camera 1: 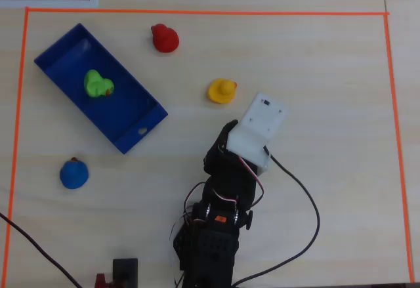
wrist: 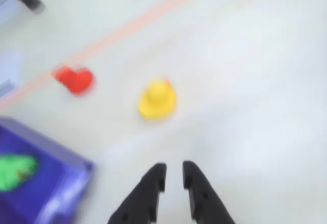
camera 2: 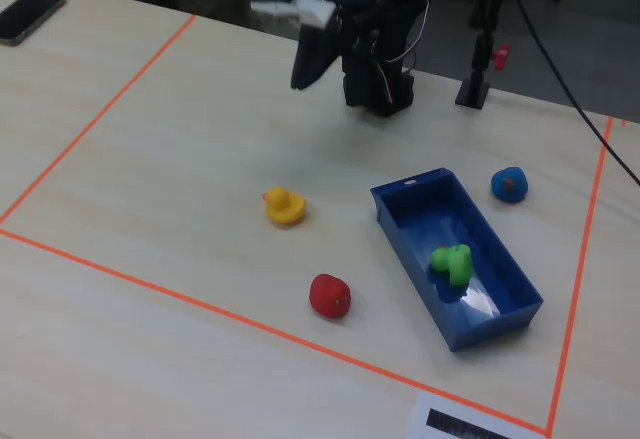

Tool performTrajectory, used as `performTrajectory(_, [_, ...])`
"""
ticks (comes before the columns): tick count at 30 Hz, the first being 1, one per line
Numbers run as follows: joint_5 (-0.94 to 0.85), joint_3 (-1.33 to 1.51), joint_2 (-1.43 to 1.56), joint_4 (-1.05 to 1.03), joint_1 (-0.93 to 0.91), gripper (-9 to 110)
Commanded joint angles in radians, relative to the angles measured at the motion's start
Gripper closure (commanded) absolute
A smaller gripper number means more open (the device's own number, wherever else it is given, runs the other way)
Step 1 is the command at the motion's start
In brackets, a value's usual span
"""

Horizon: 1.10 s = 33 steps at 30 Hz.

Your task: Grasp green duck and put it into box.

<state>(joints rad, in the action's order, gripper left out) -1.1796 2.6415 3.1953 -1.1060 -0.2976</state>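
Note:
The green duck (camera 1: pixel 98 84) lies inside the dark-blue box (camera 1: pixel 141 130) at the table's left in the overhead view. It also shows in the wrist view (wrist: pixel 15 172) and the fixed view (camera 2: pixel 452 262), resting on the box floor (camera 2: pixel 400 194). My gripper (wrist: pixel 174 170) is raised above the table, away from the box (wrist: pixel 61 147) and short of the yellow duck. Its jaws stand a narrow gap apart with nothing between them. In the overhead view the gripper (camera 1: pixel 226 132) is mostly hidden under the white wrist housing. In the fixed view the gripper (camera 2: pixel 300 74) hangs near the arm's base.
A yellow duck (camera 1: pixel 222 91) sits just ahead of the gripper, a red duck (camera 1: pixel 165 38) beyond it, and a blue duck (camera 1: pixel 73 174) near the box's holed end. Orange tape (camera 1: pixel 197 12) frames the work area. A black cable (camera 1: pixel 308 203) loops right of the arm's base.

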Motion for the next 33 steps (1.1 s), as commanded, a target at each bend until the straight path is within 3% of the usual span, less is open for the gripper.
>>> performTrajectory(1, [-0.008,0.193,0.114,-0.092,0.057,101])
performTrajectory(6, [-0.098,0.342,0.114,-0.250,0.114,101])
performTrajectory(10, [-0.118,0.468,0.115,-0.199,0.112,101])
performTrajectory(23, [-0.127,0.469,0.115,-0.172,0.273,100])
performTrajectory(33, [-0.126,0.469,0.117,-0.206,0.273,100])
